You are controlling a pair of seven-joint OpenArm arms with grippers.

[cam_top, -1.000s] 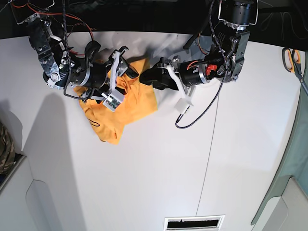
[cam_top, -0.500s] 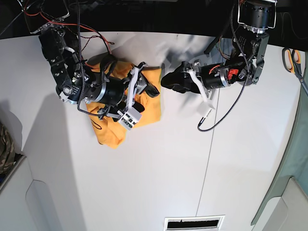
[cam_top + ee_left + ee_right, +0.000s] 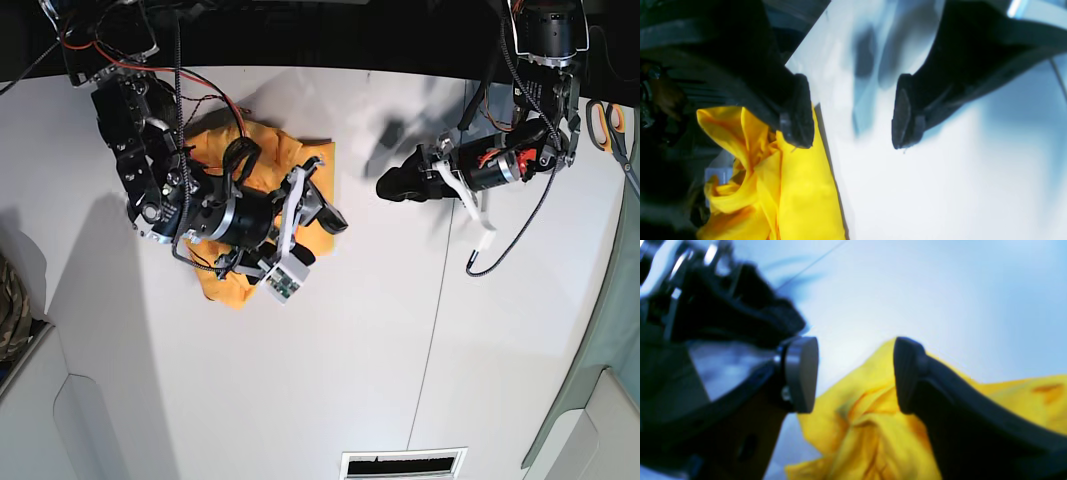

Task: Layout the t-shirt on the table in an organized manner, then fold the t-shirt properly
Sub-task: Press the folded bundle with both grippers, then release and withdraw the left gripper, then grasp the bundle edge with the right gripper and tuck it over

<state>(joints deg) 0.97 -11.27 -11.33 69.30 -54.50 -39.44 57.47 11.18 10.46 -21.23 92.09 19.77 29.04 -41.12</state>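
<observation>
The orange-yellow t-shirt (image 3: 262, 150) lies crumpled in a heap at the back left of the white table (image 3: 340, 360). My right gripper (image 3: 322, 228) hovers over the heap's right edge. In the right wrist view its jaws (image 3: 853, 373) stand open, with nothing between them and the wrinkled t-shirt (image 3: 870, 430) behind. My left gripper (image 3: 395, 186) is to the right of the shirt, apart from it, over bare table. It is open (image 3: 851, 133) and empty, and the t-shirt (image 3: 800, 190) lies beside its left finger (image 3: 800, 113).
Orange-handled scissors (image 3: 612, 125) lie at the table's far right edge. Camouflage fabric (image 3: 10, 310) shows at the left edge. A thin dark seam (image 3: 433, 330) runs down the table, a vent slot (image 3: 402, 463) sits at the near edge, and a black cable (image 3: 500, 250) hangs from the left arm.
My left gripper pulled away to the right, off the shirt. My right arm swung rightward across the heap, which now lies more bunched under it.
</observation>
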